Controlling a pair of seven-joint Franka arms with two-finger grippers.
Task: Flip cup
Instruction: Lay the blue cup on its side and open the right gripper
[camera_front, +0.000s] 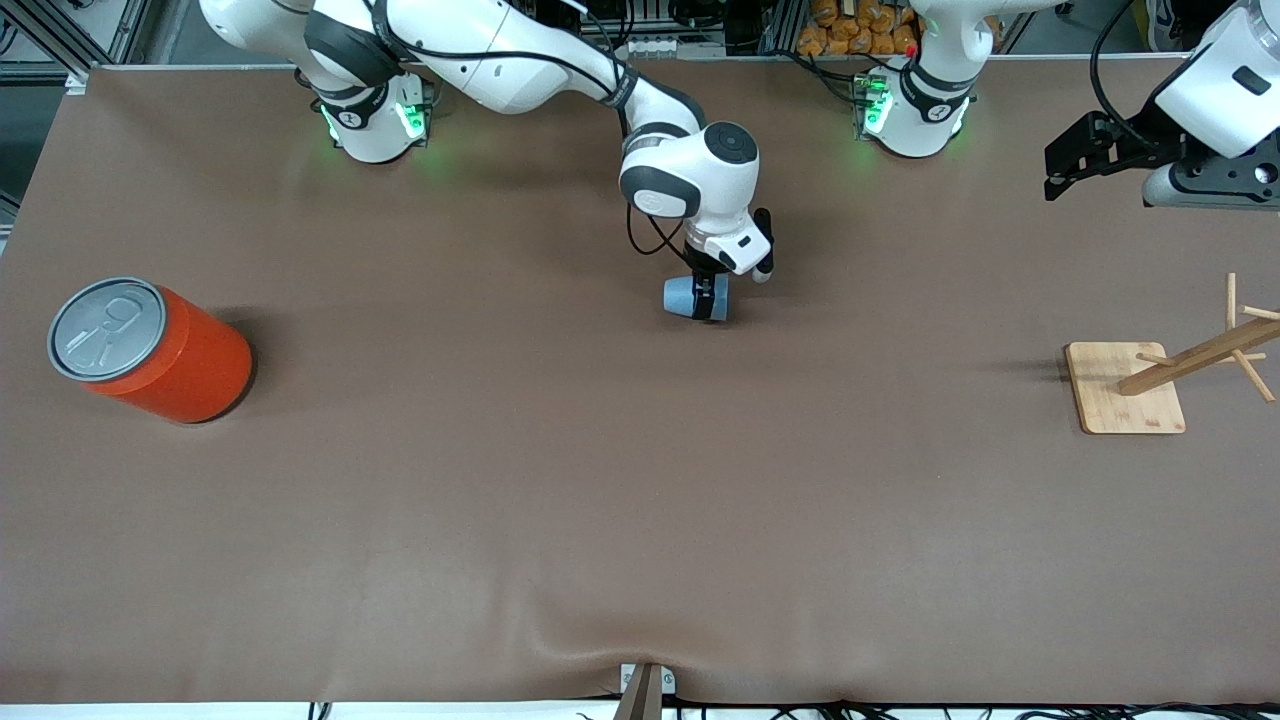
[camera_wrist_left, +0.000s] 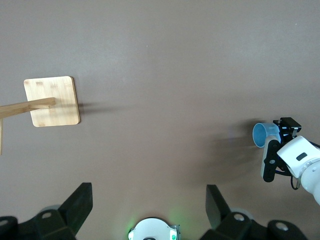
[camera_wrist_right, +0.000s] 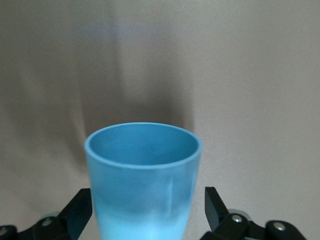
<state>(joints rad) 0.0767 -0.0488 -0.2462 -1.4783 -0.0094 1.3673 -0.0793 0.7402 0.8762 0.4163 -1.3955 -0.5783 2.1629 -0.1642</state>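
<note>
Light-blue plastic marks the cup (camera_front: 686, 296), which lies on its side near the middle of the table (camera_front: 500, 500), between the opening fingers of the right gripper (camera_front: 711, 297). Its mouth is turned toward the left arm's end of the table. The flip is judged to be under way: the cup has been lifted and tipped level, and now set down. A backing away of the open right gripper is called for next, leaving the cup on its side.

The right wrist view shows the darker blue inside of the cup (camera_wrist_right: 143, 150) and its round rim. The left wrist view shows the cup (camera_wrist_left: 263, 134) from well off, with its open mouth seen. Only the front view takes in the orange can (camera_front: 150, 348) at the right arm's end. The left gripper (camera_front: 1085, 155) waits with its fingers spread, near the wooden rack (camera_front: 1170, 375).
</note>
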